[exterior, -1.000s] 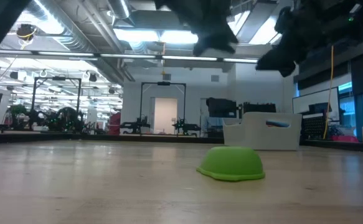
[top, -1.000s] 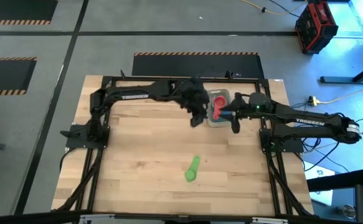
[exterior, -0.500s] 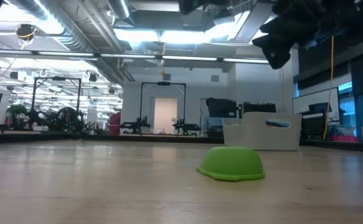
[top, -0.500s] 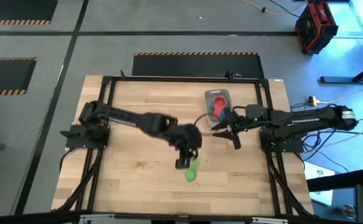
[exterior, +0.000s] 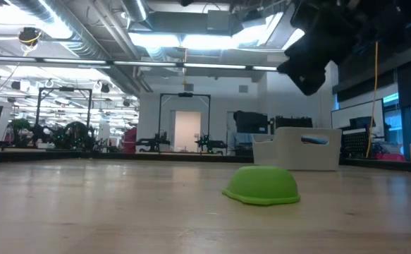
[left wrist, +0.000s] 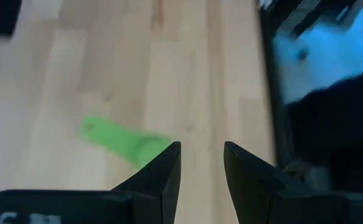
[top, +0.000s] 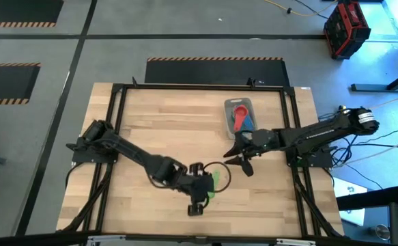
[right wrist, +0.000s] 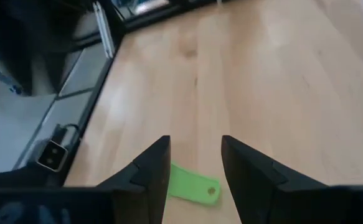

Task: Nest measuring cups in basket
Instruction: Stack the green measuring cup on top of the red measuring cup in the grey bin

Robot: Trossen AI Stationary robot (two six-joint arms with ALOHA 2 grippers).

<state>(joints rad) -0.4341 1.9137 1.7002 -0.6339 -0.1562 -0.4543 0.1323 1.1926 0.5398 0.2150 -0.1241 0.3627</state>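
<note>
Our left claw (top: 197,203) hangs over the front-centre of the surface (top: 144,137), its two fingers (left wrist: 162,168) apart with nothing between them. The green measuring cup (top: 216,183) lies just beside it, bowl down on the wood with its flat handle stretched out; in the left wrist view the cup's bowl is partly hidden behind one finger, so the claw is not yet centred on it. Our right claw (top: 241,162) hovers right of centre, between the green cup and the basket (top: 231,106), fingers also parted and empty. The basket sits near the back edge, right of centre, with a red cup (top: 240,115) and a blue cup (top: 247,124) showing inside; we cannot tell how many others lie beneath them.

We judge the main risk to be a poor grip: the cup is inverted and low, so fingers closing on the dome could squeeze it out sideways, or scrape the wood if we drop too far. The two arms also converge on the same stretch of the surface, so a careless reach could make them collide.

The left arm stretches from its mount at the left edge diagonally towards the front-centre, elbow low. The right arm reaches in from the right edge nearly level, wrist angled down towards the green cup.
</note>
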